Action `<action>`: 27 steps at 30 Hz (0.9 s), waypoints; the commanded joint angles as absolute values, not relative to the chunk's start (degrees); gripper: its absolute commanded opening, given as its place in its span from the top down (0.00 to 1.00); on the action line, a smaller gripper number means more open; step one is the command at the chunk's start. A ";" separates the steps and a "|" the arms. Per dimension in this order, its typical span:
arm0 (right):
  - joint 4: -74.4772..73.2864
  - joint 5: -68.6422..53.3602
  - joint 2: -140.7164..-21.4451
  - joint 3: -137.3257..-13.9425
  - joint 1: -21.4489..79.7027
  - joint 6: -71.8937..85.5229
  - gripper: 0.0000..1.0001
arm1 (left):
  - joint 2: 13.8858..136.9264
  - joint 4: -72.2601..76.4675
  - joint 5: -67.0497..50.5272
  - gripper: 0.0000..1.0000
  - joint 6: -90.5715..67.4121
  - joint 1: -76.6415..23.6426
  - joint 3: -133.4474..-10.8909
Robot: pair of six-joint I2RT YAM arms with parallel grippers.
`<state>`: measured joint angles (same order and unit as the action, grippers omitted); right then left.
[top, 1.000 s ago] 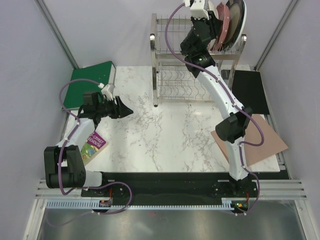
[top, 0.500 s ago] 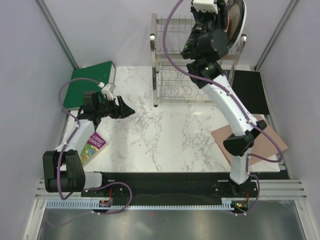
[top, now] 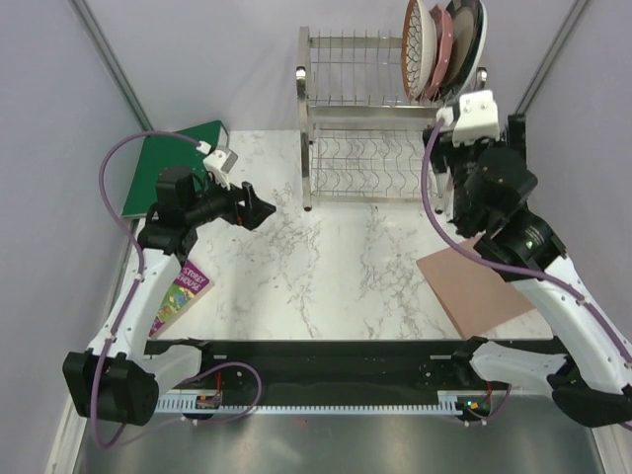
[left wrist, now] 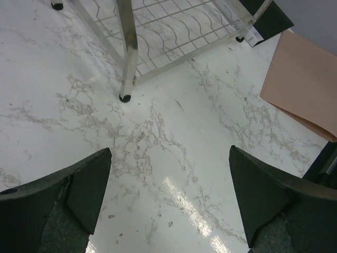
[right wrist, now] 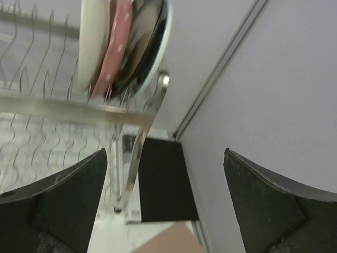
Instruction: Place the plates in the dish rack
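Note:
The dish rack (top: 360, 109) is a two-tier steel wire frame at the back of the marble table. Several plates stand on edge at the right end of its top tier: a pale patterned plate (top: 417, 44), a pink dotted plate (top: 437, 61) and a dark plate (top: 462, 38). In the right wrist view they appear as the cream plate (right wrist: 92, 42), the pink plate (right wrist: 117, 45) and the dark plate (right wrist: 143, 42). My right gripper (top: 444, 163) (right wrist: 164, 153) hangs open and empty, below and right of them. My left gripper (top: 259, 209) (left wrist: 169, 153) is open and empty over bare marble, left of the rack's front post (left wrist: 126, 52).
A green board (top: 178, 163) lies at the back left and a colourful booklet (top: 178, 288) at the left edge. A tan board (top: 474, 286) and a black mat (top: 494, 178) lie to the right of the rack. Grey walls close in both sides.
My right arm has pulled back from the top tier, down and to the right, and its jaws have opened. The plates stay in the rack. My left gripper opened wider and shifted slightly.

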<state>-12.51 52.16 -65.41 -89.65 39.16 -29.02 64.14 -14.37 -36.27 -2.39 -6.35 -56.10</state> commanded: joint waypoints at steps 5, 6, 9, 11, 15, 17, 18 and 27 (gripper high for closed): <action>-43.42 40.80 -54.43 -71.48 38.59 -1.23 0.02 | 59.42 -19.94 -31.73 0.00 3.96 -12.65 -58.27; -42.90 40.52 -53.10 -69.63 38.24 -1.40 0.02 | 59.33 -20.30 -31.73 0.00 4.04 -13.00 -58.18; -42.28 41.22 -48.70 -63.73 37.18 -1.23 0.02 | 59.41 -21.61 -32.08 0.00 3.52 -13.80 -57.83; -42.45 41.04 -46.42 -61.09 37.18 -1.23 0.02 | 59.77 -21.88 -31.99 0.00 3.78 -14.15 -57.13; -41.14 40.52 -44.56 -57.40 37.09 -1.23 0.02 | 59.94 -21.97 -30.41 0.00 4.04 -14.94 -55.55; -40.96 39.38 -45.09 -57.13 36.04 -0.36 0.02 | 60.12 -22.24 -28.75 0.00 3.60 -14.94 -54.85; -40.96 38.85 -45.35 -57.13 35.95 -0.09 0.02 | 60.03 -22.24 -28.48 0.00 3.43 -14.94 -54.32; -39.11 42.10 -47.99 -63.98 35.95 -1.41 0.02 | 62.14 -20.57 -27.60 0.00 3.52 -15.03 -54.32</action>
